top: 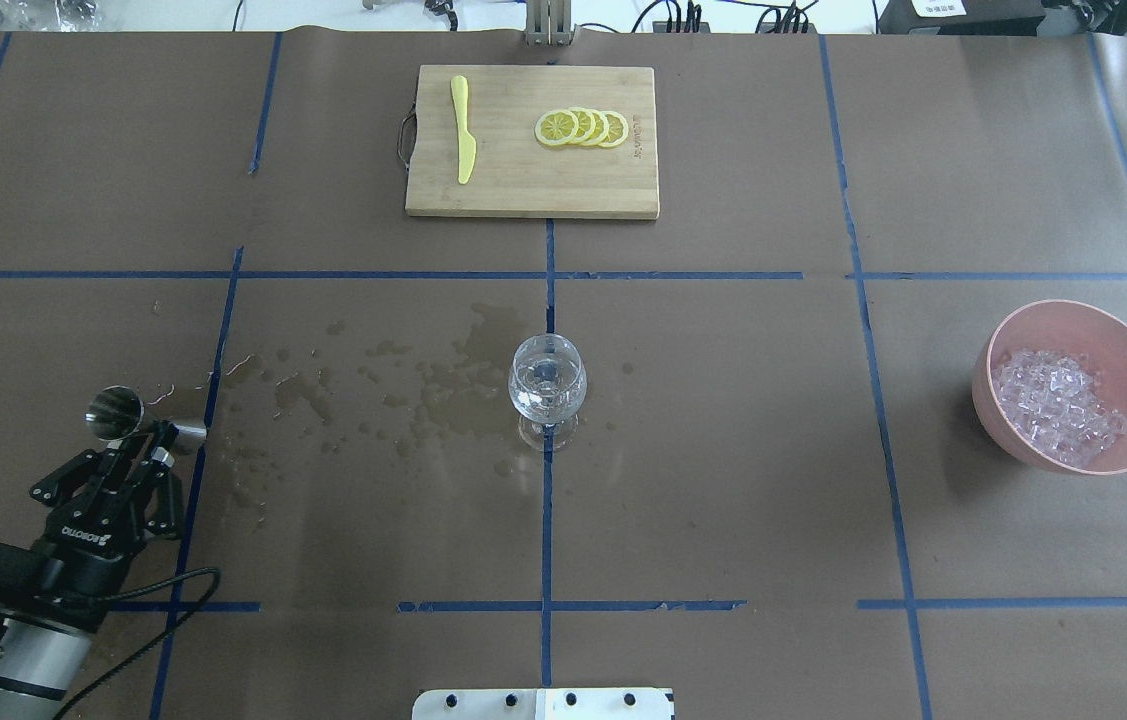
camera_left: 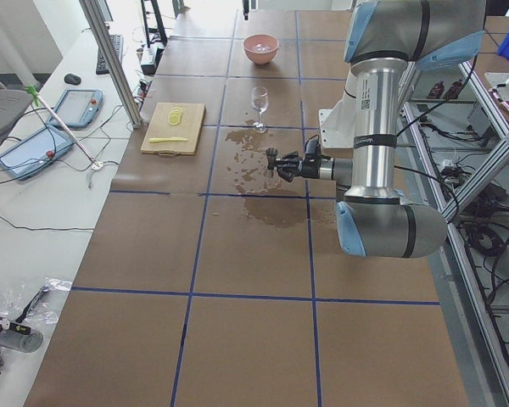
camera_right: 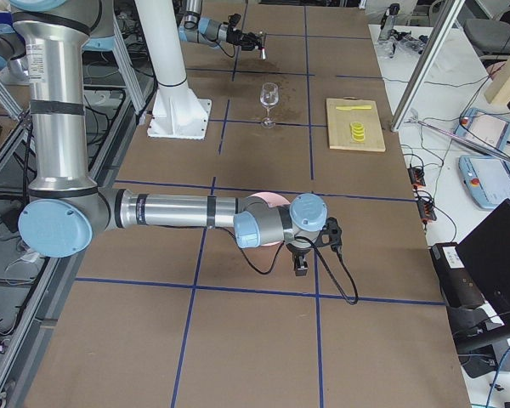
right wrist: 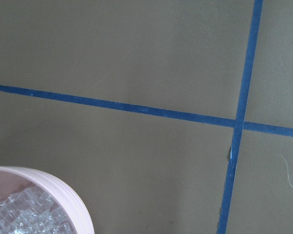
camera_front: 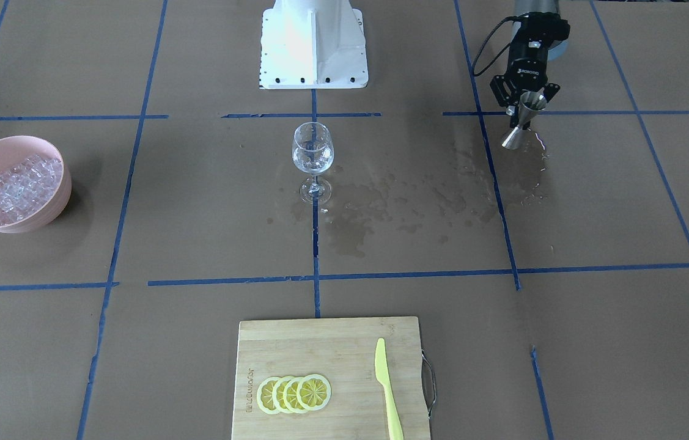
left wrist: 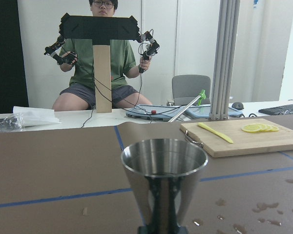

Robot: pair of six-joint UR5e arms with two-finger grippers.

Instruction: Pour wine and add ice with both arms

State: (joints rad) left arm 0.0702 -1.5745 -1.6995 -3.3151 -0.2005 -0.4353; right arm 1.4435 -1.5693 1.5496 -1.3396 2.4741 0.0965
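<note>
My left gripper (camera_front: pixel 524 110) is shut on the waist of a steel jigger (camera_front: pixel 521 122) and holds it upright at the table's left, over wet stains. The gripper (top: pixel 151 440) and jigger (top: pixel 113 412) also show in the overhead view, and the jigger (left wrist: pixel 163 170) fills the left wrist view. A wine glass (camera_front: pixel 313 153) stands mid-table with a little clear wine (camera_front: pixel 312 164) in it. Ice (camera_front: pixel 14 186) lies heaped in a pink bowl (camera_front: pixel 44 146) at the right side. My right gripper (camera_right: pixel 300 265) hangs near the bowl (right wrist: pixel 75 204); it is open.
A bamboo cutting board (top: pixel 523 185) at the far edge carries lemon slices (top: pixel 583 127) and a yellow knife (top: pixel 463 130). Wet stains (top: pixel 423 385) spread between the jigger and the glass. The white pedestal (camera_front: pixel 313 43) stands at the robot's side. An operator (left wrist: pixel 102 63) sits beyond the table.
</note>
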